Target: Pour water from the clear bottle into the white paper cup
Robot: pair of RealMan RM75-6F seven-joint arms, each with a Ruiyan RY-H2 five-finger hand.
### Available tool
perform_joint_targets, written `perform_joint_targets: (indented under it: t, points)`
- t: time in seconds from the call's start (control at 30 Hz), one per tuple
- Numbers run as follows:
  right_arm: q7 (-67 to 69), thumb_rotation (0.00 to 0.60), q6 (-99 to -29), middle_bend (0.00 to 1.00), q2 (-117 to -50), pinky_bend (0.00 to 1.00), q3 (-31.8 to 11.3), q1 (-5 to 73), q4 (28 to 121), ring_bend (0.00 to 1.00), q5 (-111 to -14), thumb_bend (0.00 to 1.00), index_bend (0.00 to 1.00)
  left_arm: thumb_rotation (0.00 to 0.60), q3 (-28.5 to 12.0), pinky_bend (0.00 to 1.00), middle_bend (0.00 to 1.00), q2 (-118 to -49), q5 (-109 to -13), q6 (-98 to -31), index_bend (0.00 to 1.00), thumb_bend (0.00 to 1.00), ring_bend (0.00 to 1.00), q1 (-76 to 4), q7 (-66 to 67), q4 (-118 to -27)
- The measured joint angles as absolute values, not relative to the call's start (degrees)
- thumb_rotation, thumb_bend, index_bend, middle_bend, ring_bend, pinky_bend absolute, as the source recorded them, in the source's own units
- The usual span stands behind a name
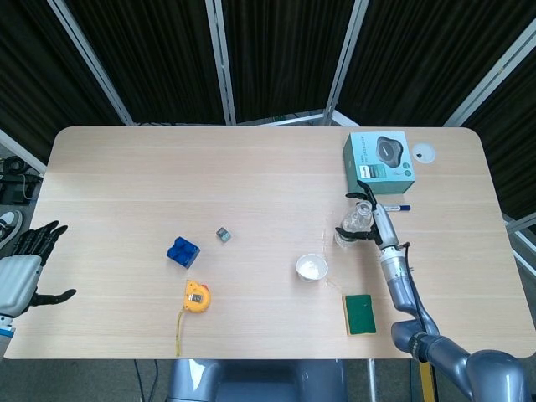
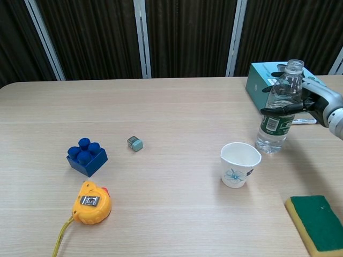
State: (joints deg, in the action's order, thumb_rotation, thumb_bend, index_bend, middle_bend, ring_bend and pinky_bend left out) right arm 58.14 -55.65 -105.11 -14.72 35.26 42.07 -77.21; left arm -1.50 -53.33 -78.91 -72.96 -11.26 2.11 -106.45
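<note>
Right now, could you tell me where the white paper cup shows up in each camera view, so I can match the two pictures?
Head view: the white paper cup sits right of centre, in the lower half of the table.
Chest view: the cup stands right of centre, in the near half of the table.
Shared landmark: the clear bottle, gripped by the right hand, stands just right of the cup and farther from the robot.
</note>
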Motion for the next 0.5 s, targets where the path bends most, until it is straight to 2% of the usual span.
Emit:
perform_joint_targets:
  t: [0.07,0.2,0.5]
  points:
    - [58.55,0.6,-55.18,0.0,-104.04,0.0,-14.1,35.07,43.28,0.0,-77.67,0.0,0.0,0.6,-1.43,0.0,0.0,-53.23,-79.23,-73.11,0.0,0.0,0.0,-11.19,1.94,-106.52]
    - [57.85,0.6,-53.33,0.0,-101.24,0.0,-12.85,34.74,46.38,0.0,-78.19,0.0,0.0,0.6,-1.24,0.0,0.0,-52.94,-80.01,-73.48,0.0,0.0,0.0,-11.0,1.48,-106.72]
    - [45.38,0.6,-50.92,0.0,-93.2,0.0,-11.15,32.95,56.05,0.0,-76.86,0.0,0.0,0.6,-0.83,0.0,0.0,-51.91,-82.08,-75.07,0.0,0.0,0.0,-10.2,-0.14,-107.29]
